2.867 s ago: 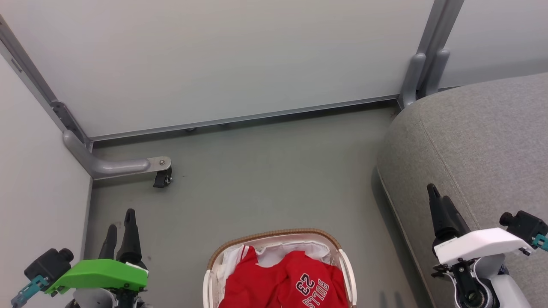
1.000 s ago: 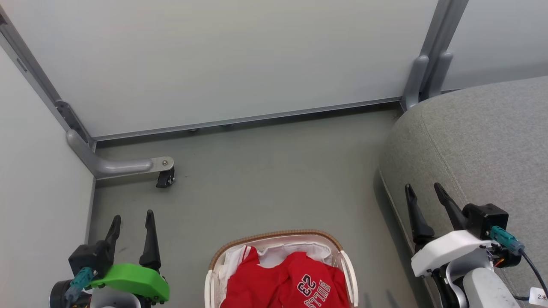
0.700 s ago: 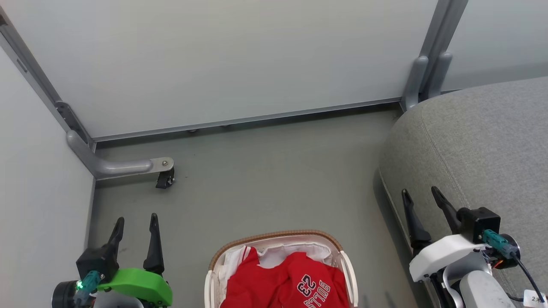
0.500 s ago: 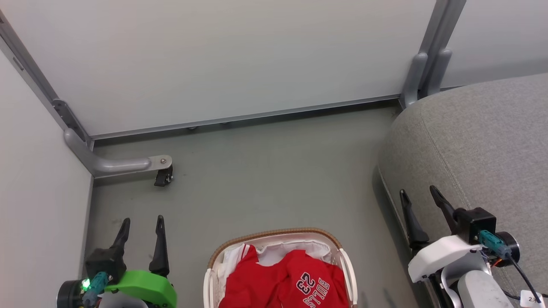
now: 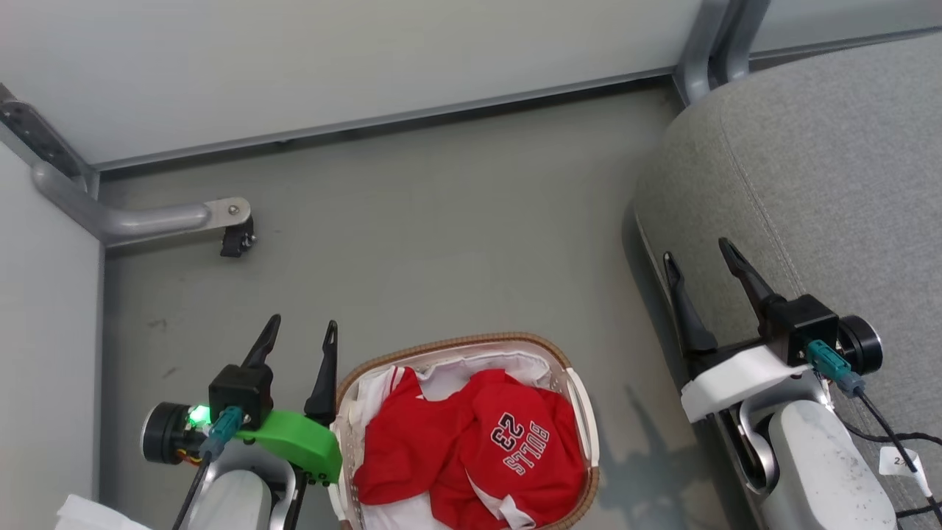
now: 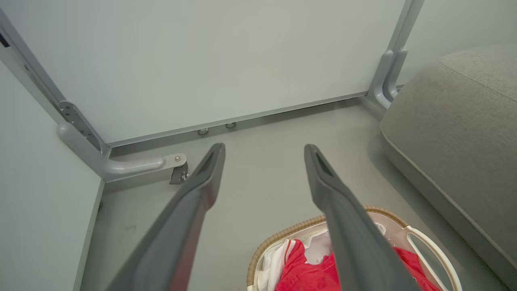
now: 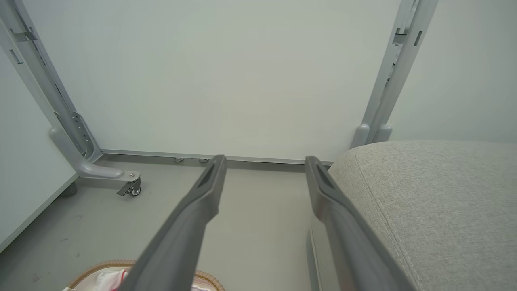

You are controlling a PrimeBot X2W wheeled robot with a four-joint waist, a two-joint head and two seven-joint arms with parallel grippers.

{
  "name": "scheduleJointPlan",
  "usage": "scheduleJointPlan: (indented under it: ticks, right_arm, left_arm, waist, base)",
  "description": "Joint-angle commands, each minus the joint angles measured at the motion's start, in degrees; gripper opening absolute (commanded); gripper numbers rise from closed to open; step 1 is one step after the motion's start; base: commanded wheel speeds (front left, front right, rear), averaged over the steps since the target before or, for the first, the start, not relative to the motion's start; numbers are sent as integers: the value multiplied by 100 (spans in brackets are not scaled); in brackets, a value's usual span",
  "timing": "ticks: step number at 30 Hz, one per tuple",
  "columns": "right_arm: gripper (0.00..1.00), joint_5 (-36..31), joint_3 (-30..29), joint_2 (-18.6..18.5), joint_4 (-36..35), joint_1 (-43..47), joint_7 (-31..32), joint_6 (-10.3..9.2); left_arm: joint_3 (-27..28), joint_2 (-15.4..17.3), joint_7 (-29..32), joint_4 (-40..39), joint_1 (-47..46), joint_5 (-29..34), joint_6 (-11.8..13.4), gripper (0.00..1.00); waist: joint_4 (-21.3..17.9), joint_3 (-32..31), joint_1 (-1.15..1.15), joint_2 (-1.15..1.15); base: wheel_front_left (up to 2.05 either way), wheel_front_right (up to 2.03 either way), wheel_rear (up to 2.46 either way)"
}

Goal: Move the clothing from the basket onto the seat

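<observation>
- Head view first: the clothing is a rumpled, mostly red heap sitting inside the basket. "BULLS 23" faces up on the top piece, and a bit of white trim pokes out at the near end.
- White clothing shows at the basket's far end and down its left side, behind the red stuff.
- The basket stands on the grey floor, roughly between the robot's two arms. Its brown woven rim is easy to spot.
- The seat is off to the right of the basket, with a strip of floor between them, so they're apart.
- The left gripper sits just beside the basket's left rim with its fingers spread wide and nothing between them, pointing at the far wall.
- The right gripper is also splayed apart and empty. It lines up with the seat's rounded front edge; can't tell if it touches the fabric.
- In the left wrist view there's bare floor between the two fingers, and the basket with the red pile sits at the lower right, partly under the right-hand finger.
- In the right wrist view the seat is on the right and a sliver of basket rim is at the bottom left.
- Further out there are pale wall panels, plus a grey metal frame foot with a small black caster in the far left corner, well apart from the basket.
</observation>
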Motion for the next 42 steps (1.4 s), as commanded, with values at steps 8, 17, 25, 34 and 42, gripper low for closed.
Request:
scheduleJointPlan:
  ticks: [8,17,25,34,42]
  right_arm:
    - [100,195,221,-12,-404,-453,-21,-4]
    - [100,450,458,-11,-730,-787,-21,-4]
    - [100,703,676,-11,-849,-1017,-21,-4]
    - [100,793,855,-9,-902,-1092,-21,-4]
    - [100,859,896,-10,-932,-1111,-21,-4]
  left_arm:
    - [-692,384,-20,363,-831,-250,-21,100]
    - [-1449,757,-20,693,-1362,-284,-22,100]
    - [-2074,1030,-19,1412,-1783,-192,-21,100]
    - [-2905,1160,-19,2334,-2160,36,-21,100]
    - [-3387,1114,-19,3274,-2523,331,13,100]
  waist:
    - [-757,1401,0,0]
    - [-1138,2199,0,0]
    - [-1393,2742,0,0]
    - [-1554,3156,0,0]
    - [-1595,3378,0,0]
  base:
    - [0,0,0]
    - [0,0,0]
    - [0,0,0]
    - [0,0,0]
    - [0,0,0]
